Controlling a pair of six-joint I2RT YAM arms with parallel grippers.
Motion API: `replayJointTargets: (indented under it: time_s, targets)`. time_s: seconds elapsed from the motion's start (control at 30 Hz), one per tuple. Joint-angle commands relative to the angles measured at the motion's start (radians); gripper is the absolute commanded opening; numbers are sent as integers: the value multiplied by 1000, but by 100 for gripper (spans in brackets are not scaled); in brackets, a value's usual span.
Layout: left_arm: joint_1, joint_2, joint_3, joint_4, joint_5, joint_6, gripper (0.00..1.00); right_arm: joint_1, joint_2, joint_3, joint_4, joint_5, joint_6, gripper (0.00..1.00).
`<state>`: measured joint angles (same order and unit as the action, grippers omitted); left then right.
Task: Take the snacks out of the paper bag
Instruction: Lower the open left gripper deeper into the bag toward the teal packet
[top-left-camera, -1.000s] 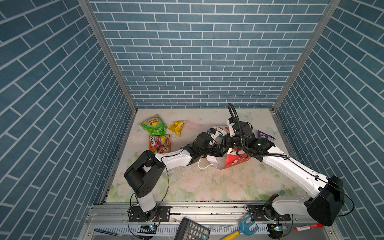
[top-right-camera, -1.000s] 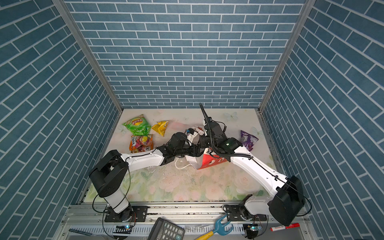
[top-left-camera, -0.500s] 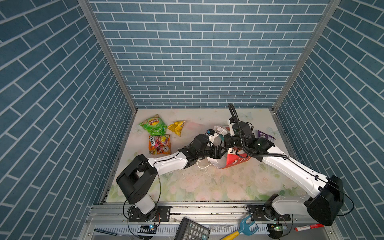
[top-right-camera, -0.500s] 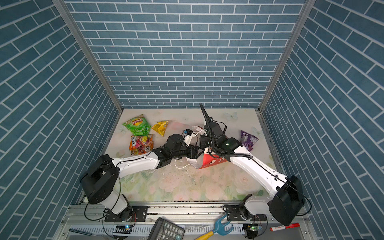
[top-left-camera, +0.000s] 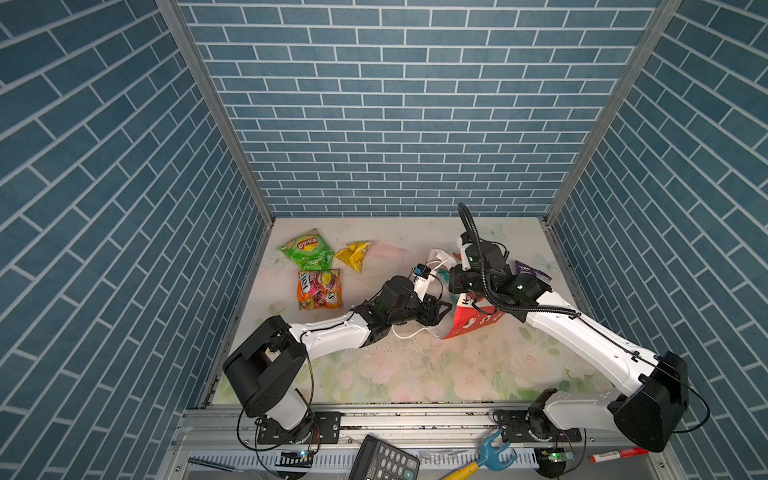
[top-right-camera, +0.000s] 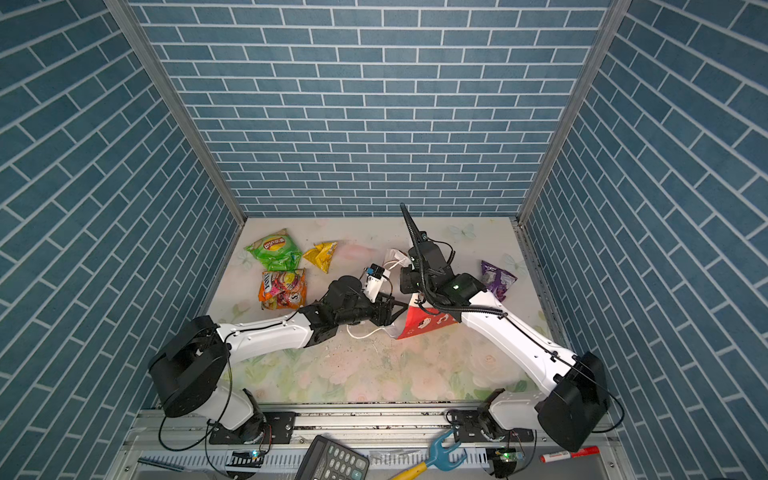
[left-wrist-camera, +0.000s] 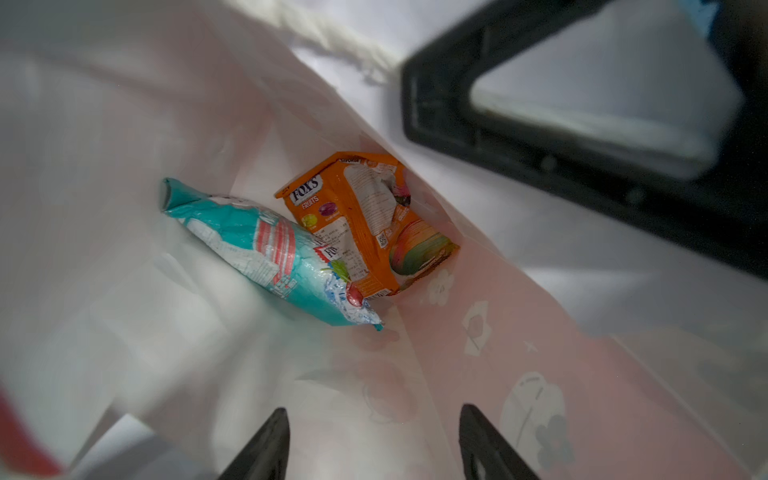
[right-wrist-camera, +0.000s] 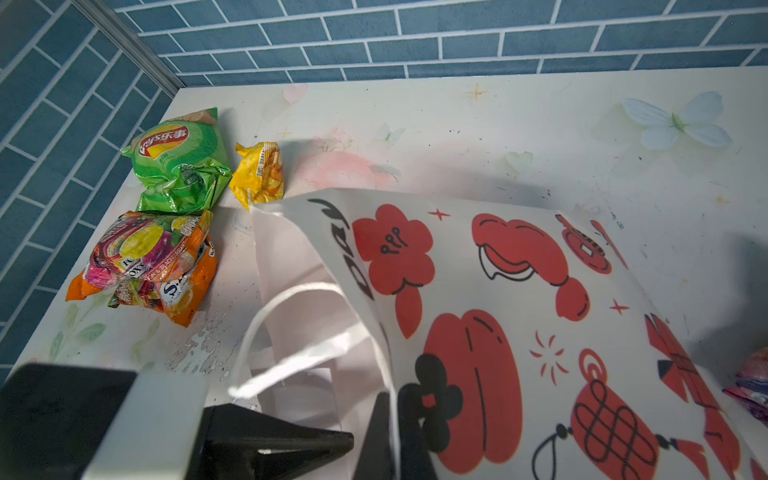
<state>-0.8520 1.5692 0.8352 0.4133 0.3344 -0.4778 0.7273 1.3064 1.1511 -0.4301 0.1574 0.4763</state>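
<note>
Tabletop (top-left-camera: 415, 374): left arm (top-left-camera: 332, 334) drawn back slightly toward paper bag's mouth

The white paper carrier bag (right-wrist-camera: 519, 266) looks matt and smooth, softly creased, its red prints flat; its white cord handle (left-wrist-camera: 332, 37) is twisted fibre, frayed. The green chips packet (right-wrist-camera: 178, 166), yellow packet (right-wrist-camera: 259, 170) and orange candy packet (right-wrist-camera: 145, 257) are glossy, crinkled foil, like the teal-white packet (left-wrist-camera: 266, 249) and orange Fox's packet (left-wrist-camera: 374, 220). The floral table cover (right-wrist-camera: 457, 116) is matt, scuffed and flaking.

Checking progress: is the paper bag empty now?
No, a teal packet and an orange Fox's packet lie inside the paper bag.
</note>
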Motion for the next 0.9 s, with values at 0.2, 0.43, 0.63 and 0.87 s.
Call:
replayJointTargets:
  time_s: [0.2, 0.43, 0.63, 0.87]
  targets:
    - [-7, 113, 64, 9, 61, 11, 66, -2, 8, 35, 0, -2, 41, 0]
    - [-6, 166, 119, -10, 62, 5, 71, -2, 13, 38, 3, -24, 33, 0]
    - [-6, 205, 156, 0, 19, -95, 78, -2, 10, 34, -1, -20, 28, 0]
    - [-7, 235, 197, -44, -42, -181, 80, -2, -1, 25, -5, -10, 27, 0]
